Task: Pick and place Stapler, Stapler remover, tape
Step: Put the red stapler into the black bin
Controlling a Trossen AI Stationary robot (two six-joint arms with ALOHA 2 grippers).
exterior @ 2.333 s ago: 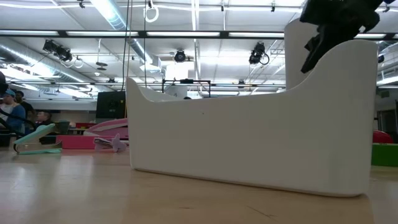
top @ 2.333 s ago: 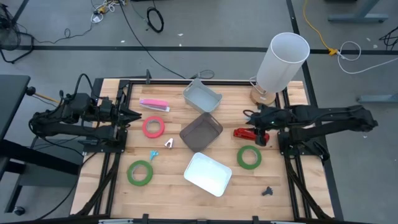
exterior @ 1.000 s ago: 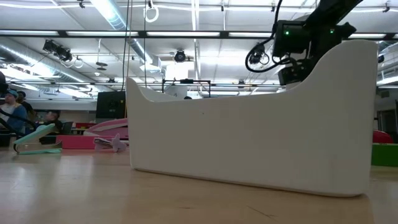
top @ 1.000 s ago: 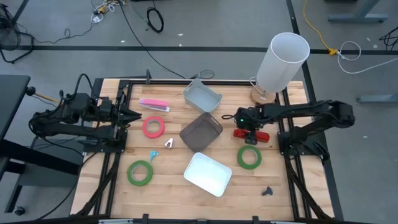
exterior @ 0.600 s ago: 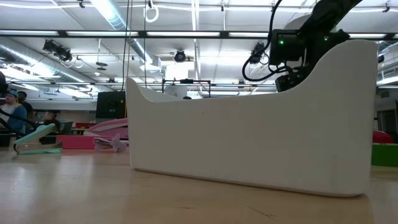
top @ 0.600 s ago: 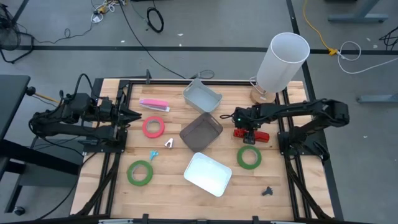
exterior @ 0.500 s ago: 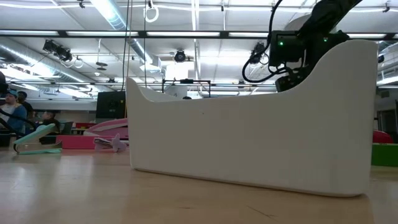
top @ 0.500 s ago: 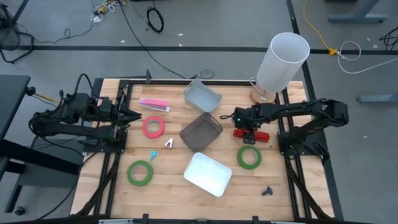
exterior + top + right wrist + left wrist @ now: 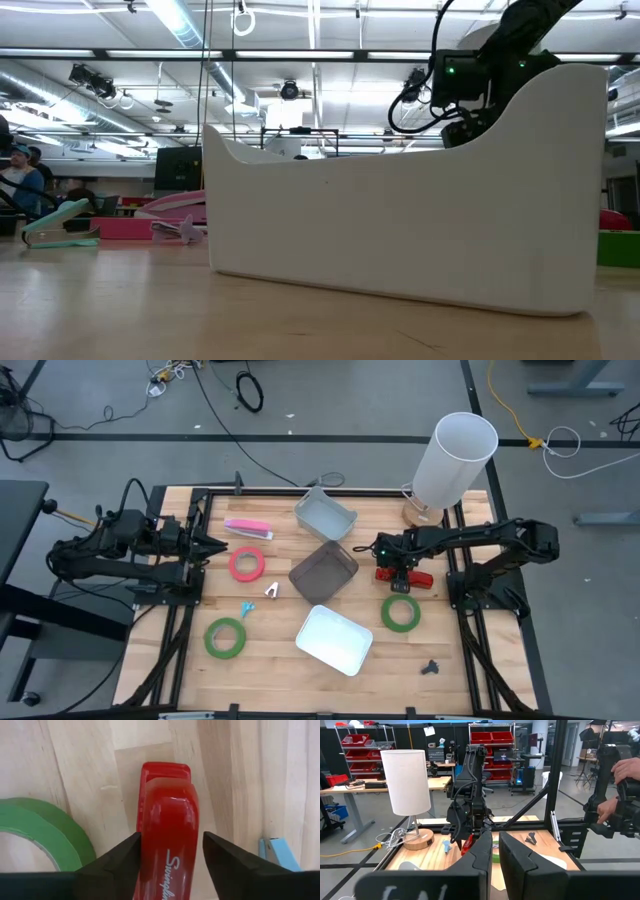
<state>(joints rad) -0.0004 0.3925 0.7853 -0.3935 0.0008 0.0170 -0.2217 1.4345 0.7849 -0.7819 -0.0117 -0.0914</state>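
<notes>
— Wooden table (image 9: 270, 660) under both arms; why is the right gripper (image 9: 167, 851) so low?

— Its fingers straddle the red stapler (image 9: 403, 575) beside a green tape roll (image 9: 400, 612), not yet clamped, probably to lift it. The left gripper (image 9: 212, 546) waits closed at its edge.

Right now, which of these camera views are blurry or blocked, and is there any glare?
Low view: the white bin fills the frame and hides most of the table; bright ceiling lights. Left wrist view: its own gripper is soft up close. Right wrist view: the red stapler shows soft highlights, with the wood grain clear. High view: even light, no glare.
</notes>
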